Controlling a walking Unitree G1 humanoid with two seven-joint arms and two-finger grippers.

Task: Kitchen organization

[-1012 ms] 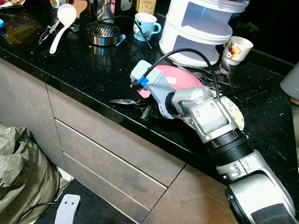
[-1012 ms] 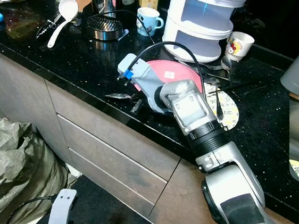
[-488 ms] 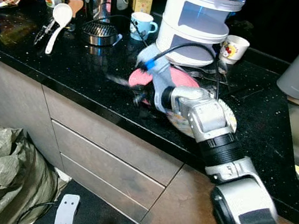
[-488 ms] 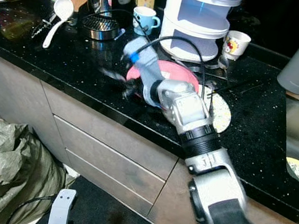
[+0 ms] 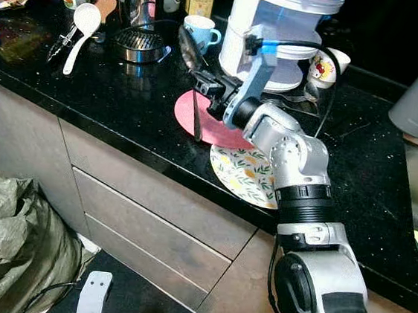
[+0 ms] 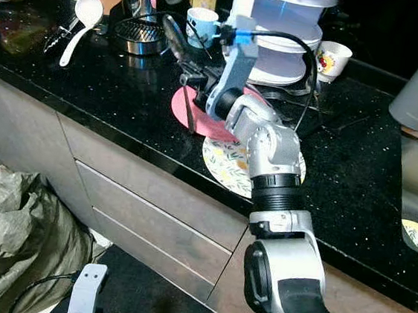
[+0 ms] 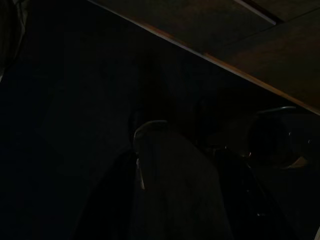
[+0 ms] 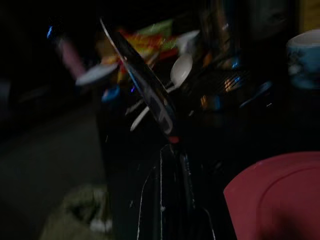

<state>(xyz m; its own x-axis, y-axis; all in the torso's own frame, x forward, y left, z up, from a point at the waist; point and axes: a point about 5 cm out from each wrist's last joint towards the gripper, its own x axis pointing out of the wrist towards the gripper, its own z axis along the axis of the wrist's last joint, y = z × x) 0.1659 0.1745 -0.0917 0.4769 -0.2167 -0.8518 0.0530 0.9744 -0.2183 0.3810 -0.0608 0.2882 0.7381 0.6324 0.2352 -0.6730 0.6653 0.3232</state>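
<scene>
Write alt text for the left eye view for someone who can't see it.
The robot's right hand holds a metal spoon above a pink plate on a cluttered black countertop. A floral plate lies beside the pink one, and a white tiered container stands behind.

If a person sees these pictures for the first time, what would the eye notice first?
Probably the right gripper, raised above the black counter with its jaws shut on a metal spoon. Just below lie a pink plate and a patterned plate, near the counter's front edge.

Silver right arm, black cable
</scene>
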